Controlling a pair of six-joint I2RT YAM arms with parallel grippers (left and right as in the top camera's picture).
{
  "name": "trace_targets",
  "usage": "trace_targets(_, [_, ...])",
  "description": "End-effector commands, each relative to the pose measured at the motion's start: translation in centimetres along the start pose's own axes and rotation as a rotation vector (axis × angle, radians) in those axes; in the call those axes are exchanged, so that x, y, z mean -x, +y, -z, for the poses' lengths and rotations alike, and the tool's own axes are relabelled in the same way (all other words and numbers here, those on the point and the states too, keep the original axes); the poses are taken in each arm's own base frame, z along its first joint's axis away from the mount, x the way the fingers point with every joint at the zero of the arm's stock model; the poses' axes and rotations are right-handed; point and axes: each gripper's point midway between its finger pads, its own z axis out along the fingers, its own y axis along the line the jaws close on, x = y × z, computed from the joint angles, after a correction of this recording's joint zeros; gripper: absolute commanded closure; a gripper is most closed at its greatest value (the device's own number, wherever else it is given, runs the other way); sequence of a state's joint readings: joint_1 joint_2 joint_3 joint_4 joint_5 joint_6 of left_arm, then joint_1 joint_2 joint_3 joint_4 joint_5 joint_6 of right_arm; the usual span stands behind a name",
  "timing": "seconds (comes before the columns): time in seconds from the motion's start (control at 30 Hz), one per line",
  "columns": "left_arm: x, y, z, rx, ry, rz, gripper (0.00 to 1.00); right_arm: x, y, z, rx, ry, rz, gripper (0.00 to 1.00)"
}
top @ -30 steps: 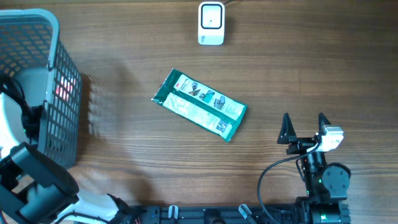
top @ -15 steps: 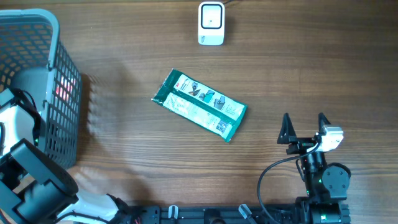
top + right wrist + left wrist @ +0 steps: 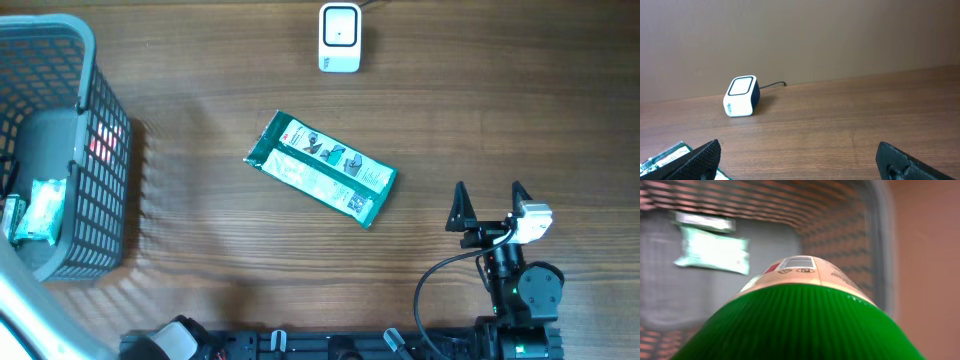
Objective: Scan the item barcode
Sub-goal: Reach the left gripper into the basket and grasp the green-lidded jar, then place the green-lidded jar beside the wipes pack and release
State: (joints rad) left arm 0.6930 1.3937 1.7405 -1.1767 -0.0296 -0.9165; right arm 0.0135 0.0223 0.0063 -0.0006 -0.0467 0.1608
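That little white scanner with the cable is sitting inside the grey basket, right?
Not quite. The white scanner with its cable is not in the grey basket. It stands on the bare wooden table, well away from the basket. The overhead view shows this, with the scanner at the table's far edge and the basket off to one side.

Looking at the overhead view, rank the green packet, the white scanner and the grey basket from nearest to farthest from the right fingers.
1. Green packet, mid-table, left of the right fingers.
2. White scanner, at the far edge.
3. Grey basket, at the far left end.
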Motion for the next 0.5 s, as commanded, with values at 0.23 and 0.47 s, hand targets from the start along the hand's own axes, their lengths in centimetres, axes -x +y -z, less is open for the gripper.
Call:
trace_targets(0.23, [-21.0, -7.9, 8.2, -0.371, 0.434, -0.561, 0.47, 0.1, -0.1, 0.0, -0.006, -0.008, -0.011, 0.0])
trace_targets(0.47, [-43.3, -6.7, 4.0, -0.276, 0.662, -0.949, 0.47, 0.1, -0.1, 0.0, -0.006, -0.008, -0.011, 0.0])
